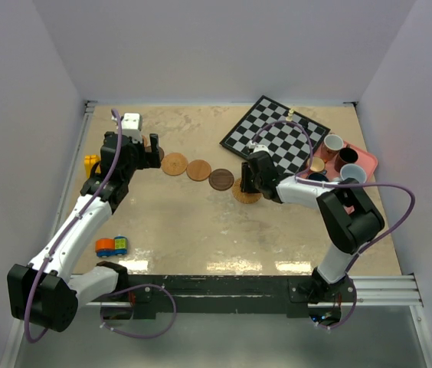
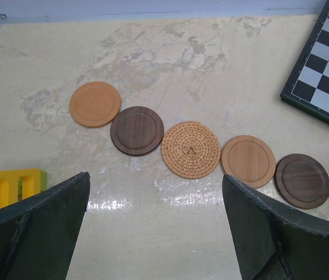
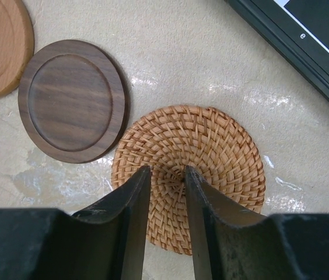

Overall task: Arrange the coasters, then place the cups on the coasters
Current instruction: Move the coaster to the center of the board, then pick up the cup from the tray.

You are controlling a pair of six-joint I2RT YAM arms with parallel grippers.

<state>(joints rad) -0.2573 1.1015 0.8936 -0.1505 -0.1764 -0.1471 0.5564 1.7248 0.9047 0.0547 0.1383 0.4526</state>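
**A light little coaster, lying flat**

The right gripper (image 3: 165,172) has its two fingers a little apart, holding nothing. The tips sit over the middle of the woven coaster (image 3: 211,151). A dark coaster (image 3: 71,99) touches it at 10 o'clock. The woven one looks light, thin, rough and a bit bendy, so its edge is the best place to pinch. The left gripper (image 2: 156,178) is wide open and empty. The cups (image 1: 332,142) sit in the pink tray (image 1: 369,159), far off at 2 o'clock.

Six coasters (image 2: 191,149) lie rowed; cups (image 1: 333,142) stand clustered.
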